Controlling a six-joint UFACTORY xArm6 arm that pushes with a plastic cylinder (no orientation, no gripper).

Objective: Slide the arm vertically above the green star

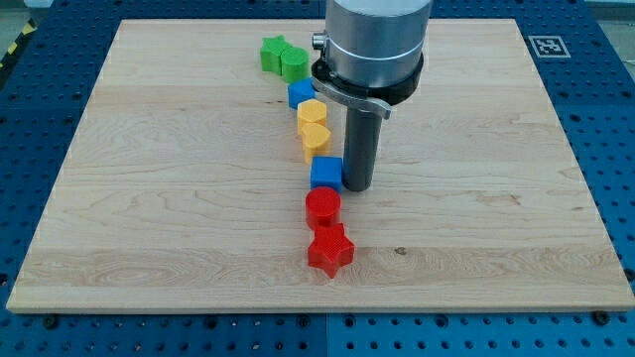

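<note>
Lying near the table's top edge, a little left of centre: green star (272, 53), touching a second green block (294, 64) of rounded shape on its right. Running from that pair toward the bottom edge, one slightly bent column of blocks: small blue block (301, 94), yellow block (312, 113), yellow heart (316, 139), blue cube (326, 173), red cylinder (322, 206), red star (330, 250), each touching or just beside its neighbour. Standing upright at the right side of the blue cube, touching or nearly so: my tip (357, 187), the end of a plain dark rod, bare and holding nothing. Well apart from the green star, with the blue and yellow blocks between. Hiding part of the top edge: grey arm housing (375, 40). Underlying everything: pale wooden table (149, 198), resting on blue perforated base (30, 337).
</note>
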